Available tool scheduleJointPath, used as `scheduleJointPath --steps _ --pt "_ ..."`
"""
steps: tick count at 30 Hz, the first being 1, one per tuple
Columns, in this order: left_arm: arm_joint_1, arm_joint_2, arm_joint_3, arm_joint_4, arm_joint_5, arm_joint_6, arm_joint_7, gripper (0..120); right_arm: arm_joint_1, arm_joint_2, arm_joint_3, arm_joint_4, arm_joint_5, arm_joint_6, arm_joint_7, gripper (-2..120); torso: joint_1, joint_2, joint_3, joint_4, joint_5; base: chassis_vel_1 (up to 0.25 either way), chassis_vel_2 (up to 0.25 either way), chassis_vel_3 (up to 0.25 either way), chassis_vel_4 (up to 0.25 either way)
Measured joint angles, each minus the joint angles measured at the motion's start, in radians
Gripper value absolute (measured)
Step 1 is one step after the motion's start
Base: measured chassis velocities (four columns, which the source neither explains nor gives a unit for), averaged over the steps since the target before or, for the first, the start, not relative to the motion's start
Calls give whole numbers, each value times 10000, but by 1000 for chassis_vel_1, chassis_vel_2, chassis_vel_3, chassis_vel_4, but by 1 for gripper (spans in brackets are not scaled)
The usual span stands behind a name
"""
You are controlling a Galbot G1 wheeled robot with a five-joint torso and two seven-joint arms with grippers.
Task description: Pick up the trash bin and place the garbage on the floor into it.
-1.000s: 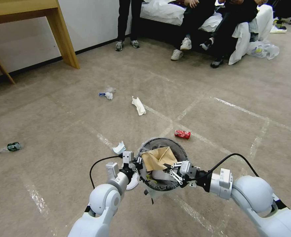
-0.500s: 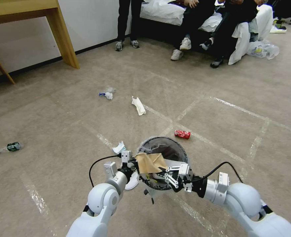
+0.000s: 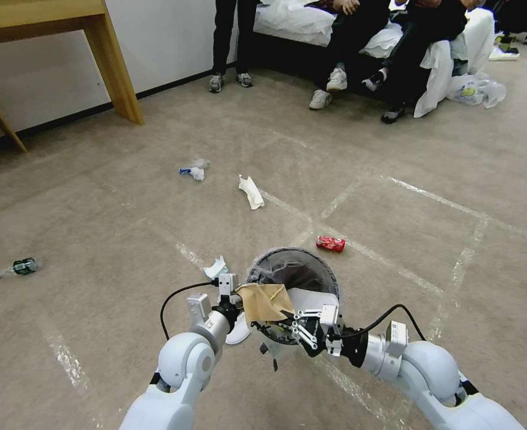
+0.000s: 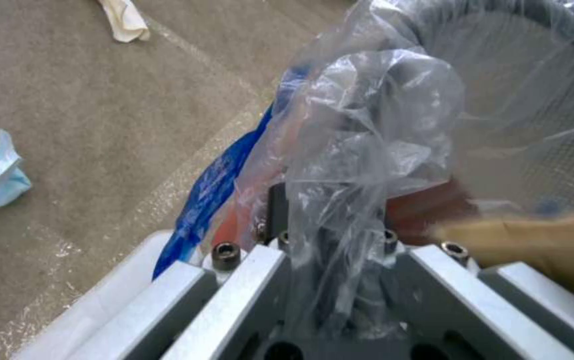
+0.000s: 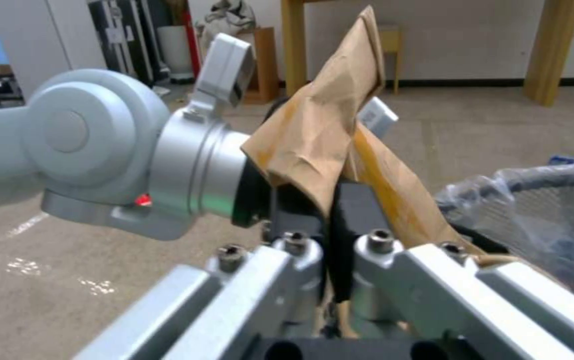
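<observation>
The right gripper (image 3: pixel 288 318) pinches a crumpled brown paper bag (image 3: pixel 264 301) over the trash bin (image 3: pixel 302 270), at the rim's 7 o'clock. The left gripper (image 3: pixel 243 295) clamps the bin's bag-lined rim at 9 o'clock. A red can (image 3: pixel 330 243) lies on the floor (image 3: pixel 394 227) at the bin's 1 o'clock.

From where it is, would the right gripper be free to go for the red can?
Probably not yet. The right gripper is shut on the brown paper bag at the bin's near rim. The can lies on open carpet beyond the bin, nothing around it.
</observation>
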Motion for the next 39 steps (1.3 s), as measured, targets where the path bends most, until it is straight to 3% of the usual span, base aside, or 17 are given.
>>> scheduleJointPath --steps 11,19,26,39 --pt "-21 0 2 9 -25 0 5 1 -9 -18 394 -118 1 105 25 43 0 0 0 0 1 0 0 0 0" --pt "-18 -65 17 83 -10 -7 14 1 10 3 564 -181 3 156 126 56 0 0 0 0 1 0 0 0 0" --pt "-55 -70 -15 143 -3 -21 15 1 -29 -105 784 -24 91 166 144 82 -1 -1 0 0 1 0 0 0 0" --pt "-2 -53 -128 127 -17 -23 -2 1 -281 -288 1300 527 423 121 342 93 0 0 0 0 1 0 0 0 0"
